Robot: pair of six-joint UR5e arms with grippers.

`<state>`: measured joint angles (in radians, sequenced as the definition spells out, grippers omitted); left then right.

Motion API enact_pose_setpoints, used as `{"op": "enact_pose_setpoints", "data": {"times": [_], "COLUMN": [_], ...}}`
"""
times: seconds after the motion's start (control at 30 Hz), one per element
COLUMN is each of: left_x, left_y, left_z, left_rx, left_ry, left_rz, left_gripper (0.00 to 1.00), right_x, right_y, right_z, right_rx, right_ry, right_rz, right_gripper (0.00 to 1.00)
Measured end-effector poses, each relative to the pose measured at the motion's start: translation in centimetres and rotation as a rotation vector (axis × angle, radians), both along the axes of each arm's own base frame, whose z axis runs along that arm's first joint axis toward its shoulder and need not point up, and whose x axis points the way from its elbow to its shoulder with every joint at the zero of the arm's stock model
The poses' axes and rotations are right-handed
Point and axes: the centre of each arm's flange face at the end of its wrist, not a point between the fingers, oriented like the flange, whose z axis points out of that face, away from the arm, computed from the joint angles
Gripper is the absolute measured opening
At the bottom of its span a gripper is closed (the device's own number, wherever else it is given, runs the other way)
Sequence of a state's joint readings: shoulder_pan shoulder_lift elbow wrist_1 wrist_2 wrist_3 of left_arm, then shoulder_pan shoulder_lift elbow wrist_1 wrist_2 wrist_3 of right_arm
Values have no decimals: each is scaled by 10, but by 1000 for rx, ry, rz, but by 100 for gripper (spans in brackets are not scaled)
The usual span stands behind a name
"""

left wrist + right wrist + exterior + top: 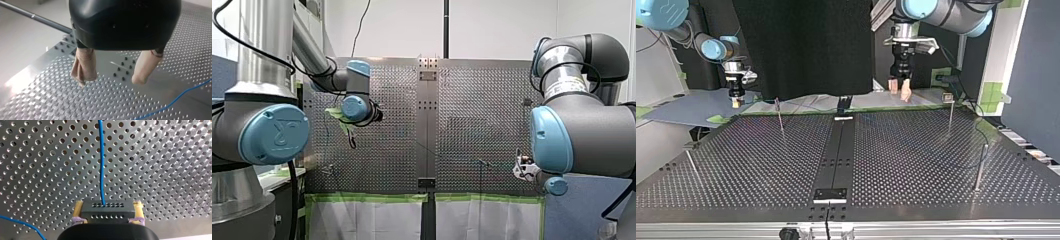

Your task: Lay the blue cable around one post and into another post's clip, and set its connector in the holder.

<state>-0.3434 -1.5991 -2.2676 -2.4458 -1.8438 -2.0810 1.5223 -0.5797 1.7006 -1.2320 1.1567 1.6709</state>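
My right gripper (107,207) is shut on a black connector (107,213) with rows of small holes, its yellow pads (78,209) pressing both sides. The blue cable (101,162) runs from the connector straight ahead over the perforated table. In the top view my right gripper (737,100) hangs at the far left, beyond the table's far edge. My left gripper (900,90) hangs at the far side right of the middle. It stands open in the left wrist view (110,81), beige pads (85,67) apart with nothing between them. A stretch of blue cable (175,100) lies on the table beside it.
Thin metal posts stand on the table in the top view: one far left (780,116), one far right (950,112), one near right (980,167), one near left (691,165). A dark strip (836,160) runs down the middle, with a black plate (830,195) at its near end.
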Motion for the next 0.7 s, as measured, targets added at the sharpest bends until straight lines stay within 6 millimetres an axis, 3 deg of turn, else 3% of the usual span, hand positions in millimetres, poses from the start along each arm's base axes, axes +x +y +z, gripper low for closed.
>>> {"op": "enact_pose_setpoints", "data": {"times": [0.7], "left_x": [18], "left_y": [58], "left_z": [60], "left_rx": [-208], "left_ry": [-133], "left_rz": [71], "left_gripper": [100], "right_x": [5], "right_y": [2], "right_z": [-1], "right_rx": [-1], "right_ry": [-1], "right_rz": [23], "right_gripper": [0]}}
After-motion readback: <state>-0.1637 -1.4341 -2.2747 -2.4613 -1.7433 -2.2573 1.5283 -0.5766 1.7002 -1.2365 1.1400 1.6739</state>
